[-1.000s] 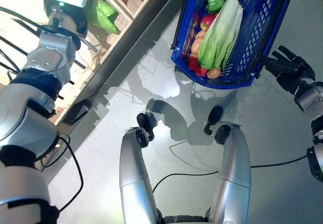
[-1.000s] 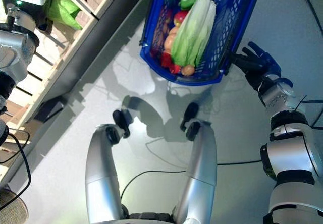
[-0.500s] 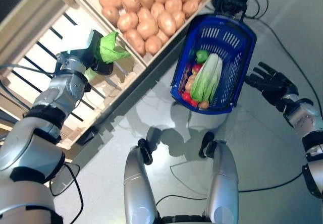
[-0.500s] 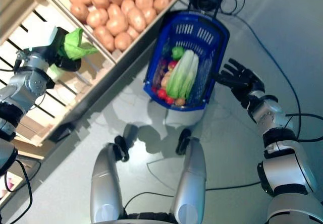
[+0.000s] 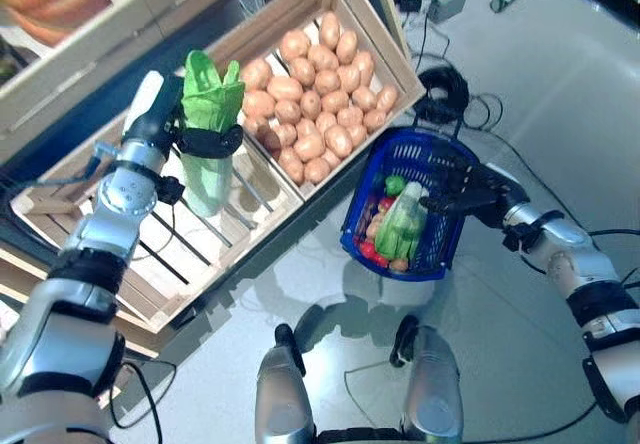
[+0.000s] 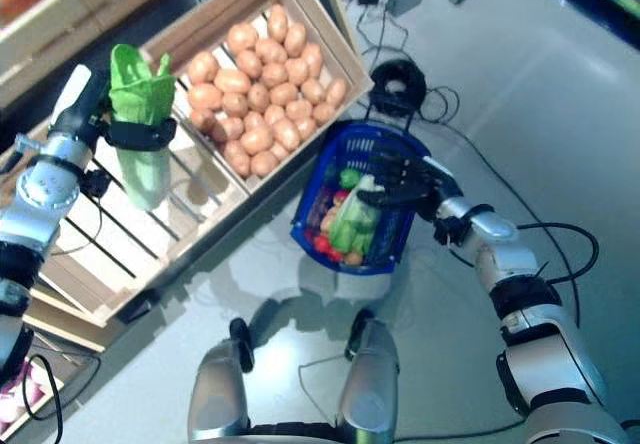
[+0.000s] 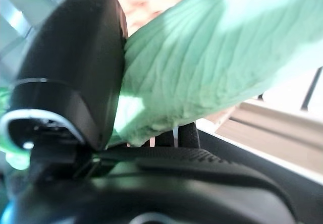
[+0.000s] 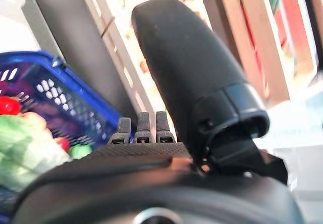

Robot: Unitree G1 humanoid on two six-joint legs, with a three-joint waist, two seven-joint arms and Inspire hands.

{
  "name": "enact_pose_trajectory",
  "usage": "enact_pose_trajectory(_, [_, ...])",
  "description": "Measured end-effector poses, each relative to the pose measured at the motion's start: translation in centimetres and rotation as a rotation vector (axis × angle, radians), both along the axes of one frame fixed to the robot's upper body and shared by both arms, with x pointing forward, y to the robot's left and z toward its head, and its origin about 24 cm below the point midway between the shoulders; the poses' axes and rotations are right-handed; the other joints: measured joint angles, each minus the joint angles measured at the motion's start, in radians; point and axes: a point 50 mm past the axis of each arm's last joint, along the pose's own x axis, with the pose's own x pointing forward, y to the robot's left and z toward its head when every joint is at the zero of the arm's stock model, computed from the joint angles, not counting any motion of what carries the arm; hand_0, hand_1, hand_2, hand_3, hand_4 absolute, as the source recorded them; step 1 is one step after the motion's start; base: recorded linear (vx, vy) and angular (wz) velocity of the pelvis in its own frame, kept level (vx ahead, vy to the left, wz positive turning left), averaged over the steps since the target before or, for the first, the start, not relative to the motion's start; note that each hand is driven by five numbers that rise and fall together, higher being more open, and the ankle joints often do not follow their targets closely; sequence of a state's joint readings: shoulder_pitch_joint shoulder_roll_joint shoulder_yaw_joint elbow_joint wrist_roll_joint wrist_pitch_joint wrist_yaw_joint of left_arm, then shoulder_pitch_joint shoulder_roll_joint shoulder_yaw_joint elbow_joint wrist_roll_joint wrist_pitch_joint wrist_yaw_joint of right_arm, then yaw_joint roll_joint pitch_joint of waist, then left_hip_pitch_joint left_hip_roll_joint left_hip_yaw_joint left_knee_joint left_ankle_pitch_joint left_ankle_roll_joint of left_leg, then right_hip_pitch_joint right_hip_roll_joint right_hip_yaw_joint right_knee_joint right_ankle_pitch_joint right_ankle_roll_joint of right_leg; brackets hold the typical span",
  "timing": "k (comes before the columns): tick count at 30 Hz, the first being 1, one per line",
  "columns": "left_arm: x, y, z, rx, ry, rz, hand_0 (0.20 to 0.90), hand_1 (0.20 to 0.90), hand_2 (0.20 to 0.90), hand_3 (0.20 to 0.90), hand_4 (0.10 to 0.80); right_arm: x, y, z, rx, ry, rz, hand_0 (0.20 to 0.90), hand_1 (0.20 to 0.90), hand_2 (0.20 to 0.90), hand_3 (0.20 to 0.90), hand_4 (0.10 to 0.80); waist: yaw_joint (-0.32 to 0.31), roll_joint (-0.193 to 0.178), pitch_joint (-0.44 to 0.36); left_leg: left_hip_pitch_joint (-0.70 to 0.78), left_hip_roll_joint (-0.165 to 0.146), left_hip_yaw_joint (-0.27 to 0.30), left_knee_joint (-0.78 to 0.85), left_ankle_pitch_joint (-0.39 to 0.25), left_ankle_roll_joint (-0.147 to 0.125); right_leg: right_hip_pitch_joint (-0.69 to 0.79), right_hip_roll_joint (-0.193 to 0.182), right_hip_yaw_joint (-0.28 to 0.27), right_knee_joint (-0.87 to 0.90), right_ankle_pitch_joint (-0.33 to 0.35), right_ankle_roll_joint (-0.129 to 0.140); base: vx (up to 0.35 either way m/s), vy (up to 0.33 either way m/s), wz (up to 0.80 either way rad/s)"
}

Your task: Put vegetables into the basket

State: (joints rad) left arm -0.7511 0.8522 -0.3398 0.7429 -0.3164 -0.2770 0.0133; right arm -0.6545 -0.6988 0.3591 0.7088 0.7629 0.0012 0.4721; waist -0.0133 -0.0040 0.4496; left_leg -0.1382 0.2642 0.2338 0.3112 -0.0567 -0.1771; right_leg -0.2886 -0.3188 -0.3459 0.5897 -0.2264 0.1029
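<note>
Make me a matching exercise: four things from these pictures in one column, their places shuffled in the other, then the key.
1. leafy green vegetable
2. potatoes
3. blue basket
4. right robot hand

A. on the floor beside the crates
B. over the basket's rim
C. in the left robot hand, above the slatted crate
D. piled in a wooden crate

Pairs: 1-C, 2-D, 3-A, 4-B
</note>
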Motion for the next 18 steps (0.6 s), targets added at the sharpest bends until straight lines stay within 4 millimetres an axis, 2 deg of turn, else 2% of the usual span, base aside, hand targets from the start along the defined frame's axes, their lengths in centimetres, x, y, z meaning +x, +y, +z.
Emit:
enact_pose_trajectory(4, [0.4, -2.1, -2.0, -0.265, 0.036, -0.11, 0.3, 0.3, 0.3, 0.3, 0.4, 0.0, 1.8, -1.1, -0.019, 0.039, 0.053, 0.9, 0.9, 0.9, 0.9, 0.8, 0.006, 0.028, -0.038, 0.131, -0.006, 0.032, -0.169, 0.067, 0.003, 0.128, 0.035, -0.036, -0.119, 0.032, 0.023, 0.128, -0.074, 0.17])
enact_pose_trajectory(7, [0.6, -4.1, -3.0, -0.433, 0.044, -0.192, 0.3, 0.3, 0.3, 0.3, 0.4, 0.0, 3.4, -1.9, -0.005, 0.074, 0.1, 0.9, 0.9, 0.9, 0.9, 0.8, 0.016, 0.037, -0.076, 0.176, -0.016, 0.048, -0.22, 0.085, 0.012, 0.185, 0.045, -0.051, -0.195, 0.063, 0.039, 0.063, -0.062, 0.05])
enact_pose_trajectory(10, [0.9, -7.0, -3.7, -0.574, 0.073, -0.308, 0.3, 0.3, 0.3, 0.3, 0.4, -0.1, 5.7, -2.6, 0.022, 0.105, 0.16, 0.9, 0.9, 0.9, 0.9, 0.8, 0.02, 0.044, -0.104, 0.227, -0.025, 0.055, -0.261, 0.088, 0.017, 0.27, 0.062, -0.063, -0.301, 0.102, 0.061, 0.087, -0.055, 0.09])
enact_pose_trajectory(14, [0.7, -9.3, -5.1, -0.667, 0.113, -0.381, 0.3, 0.3, 0.3, 0.3, 0.4, -0.4, 7.8, -3.8, 0.03, 0.169, 0.219, 0.9, 0.9, 0.9, 0.9, 0.8, 0.028, 0.044, -0.152, 0.276, -0.028, 0.056, -0.302, 0.089, 0.019, 0.354, 0.086, -0.073, -0.414, 0.147, 0.077, 0.076, -0.057, 0.05])
enact_pose_trajectory(18, [0.1, -9.9, -6.7, -0.687, 0.164, -0.394, 0.3, 0.3, 0.3, 0.3, 0.4, -1.1, 9.6, -5.1, 0.065, 0.238, 0.267, 0.9, 0.9, 0.9, 0.9, 0.8, 0.031, 0.034, -0.205, 0.309, -0.036, 0.054, -0.326, 0.089, 0.019, 0.42, 0.1, -0.073, -0.501, 0.175, 0.091, 0.065, -0.047, 0.08])
